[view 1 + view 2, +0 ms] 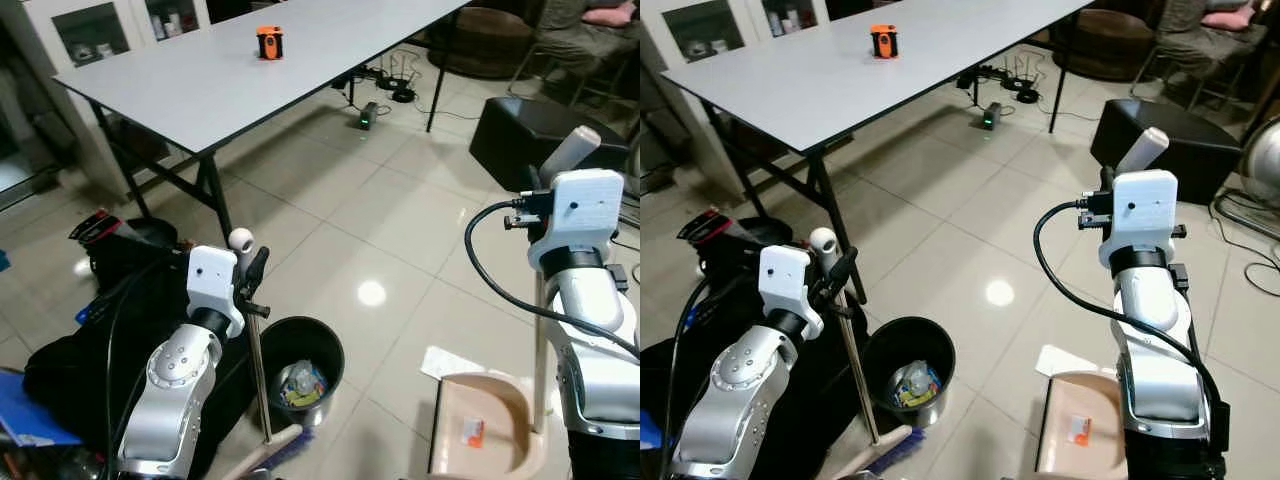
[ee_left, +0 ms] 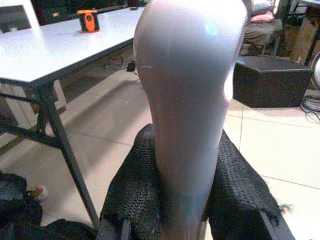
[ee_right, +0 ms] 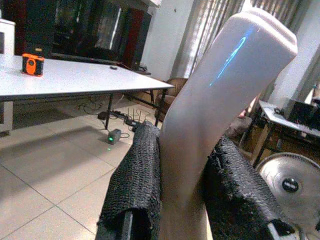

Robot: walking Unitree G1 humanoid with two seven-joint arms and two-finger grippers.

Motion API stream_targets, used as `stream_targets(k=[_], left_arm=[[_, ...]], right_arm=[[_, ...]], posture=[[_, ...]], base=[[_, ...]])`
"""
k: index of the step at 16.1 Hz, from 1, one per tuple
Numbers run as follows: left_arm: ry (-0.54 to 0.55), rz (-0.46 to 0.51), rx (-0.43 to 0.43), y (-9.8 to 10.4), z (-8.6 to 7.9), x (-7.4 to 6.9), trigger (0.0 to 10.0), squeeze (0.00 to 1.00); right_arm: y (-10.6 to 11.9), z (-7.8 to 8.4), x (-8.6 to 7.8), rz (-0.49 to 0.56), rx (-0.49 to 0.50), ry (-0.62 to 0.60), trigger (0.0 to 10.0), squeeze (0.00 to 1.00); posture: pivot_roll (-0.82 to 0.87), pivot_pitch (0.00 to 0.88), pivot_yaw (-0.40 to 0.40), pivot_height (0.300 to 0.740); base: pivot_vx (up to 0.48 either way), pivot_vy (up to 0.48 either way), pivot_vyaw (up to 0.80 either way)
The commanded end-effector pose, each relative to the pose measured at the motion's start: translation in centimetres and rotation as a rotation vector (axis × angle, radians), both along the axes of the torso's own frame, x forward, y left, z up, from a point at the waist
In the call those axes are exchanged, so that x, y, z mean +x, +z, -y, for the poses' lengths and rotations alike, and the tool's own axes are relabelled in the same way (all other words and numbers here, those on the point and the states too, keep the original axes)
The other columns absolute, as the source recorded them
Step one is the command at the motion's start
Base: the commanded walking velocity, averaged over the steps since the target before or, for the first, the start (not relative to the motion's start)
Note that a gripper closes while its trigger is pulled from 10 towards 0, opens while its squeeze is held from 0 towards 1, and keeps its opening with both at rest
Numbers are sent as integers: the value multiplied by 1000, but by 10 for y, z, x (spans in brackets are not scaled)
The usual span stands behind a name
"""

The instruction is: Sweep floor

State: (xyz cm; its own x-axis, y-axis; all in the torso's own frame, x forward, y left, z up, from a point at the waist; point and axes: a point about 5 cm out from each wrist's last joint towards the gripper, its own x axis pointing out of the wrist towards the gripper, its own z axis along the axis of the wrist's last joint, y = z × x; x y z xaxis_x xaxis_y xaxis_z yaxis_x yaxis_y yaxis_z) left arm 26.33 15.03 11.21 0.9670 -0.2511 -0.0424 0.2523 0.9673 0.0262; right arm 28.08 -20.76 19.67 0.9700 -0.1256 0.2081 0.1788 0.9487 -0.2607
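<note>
My left gripper (image 2: 187, 165) is shut on the pale broom handle (image 1: 258, 370), just under its rounded top (image 1: 240, 238). The metal shaft runs down to the broom head (image 1: 285, 445), on the floor beside the bin. On the other side, my right gripper (image 3: 185, 150) is shut on the pale handle (image 1: 572, 152) of an upright dustpan. The beige pan (image 1: 495, 405) rests on the tiles at my right and holds a small orange and white scrap (image 1: 472, 431). A white piece of paper (image 1: 450, 362) lies on the floor just beyond the pan.
A black bin (image 1: 300, 345) with rubbish stands between the broom and the pan. Black bags (image 1: 120, 330) lie at my left. Ahead is a grey table (image 1: 230, 80) with an orange object (image 1: 269, 42). A black ottoman (image 1: 540, 135), a fan (image 1: 1260, 160) and a covered chair (image 1: 590, 20) are at the right.
</note>
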Motion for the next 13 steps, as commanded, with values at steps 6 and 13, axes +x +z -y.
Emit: stream_targets(k=[6,13], left_arm=[[-10,27,10,9,5,2,10000,0],[-13,33,5,12,6,8,10000,0]], right_arm=[[-1,-4,-2,8,83,29,10000,0],[-4,-5,-6,-4,108,19,10000,0]], posture=[[-12,6,21,740],[-29,1,29,740]], base=[[0,-435,0],[0,-434,0]])
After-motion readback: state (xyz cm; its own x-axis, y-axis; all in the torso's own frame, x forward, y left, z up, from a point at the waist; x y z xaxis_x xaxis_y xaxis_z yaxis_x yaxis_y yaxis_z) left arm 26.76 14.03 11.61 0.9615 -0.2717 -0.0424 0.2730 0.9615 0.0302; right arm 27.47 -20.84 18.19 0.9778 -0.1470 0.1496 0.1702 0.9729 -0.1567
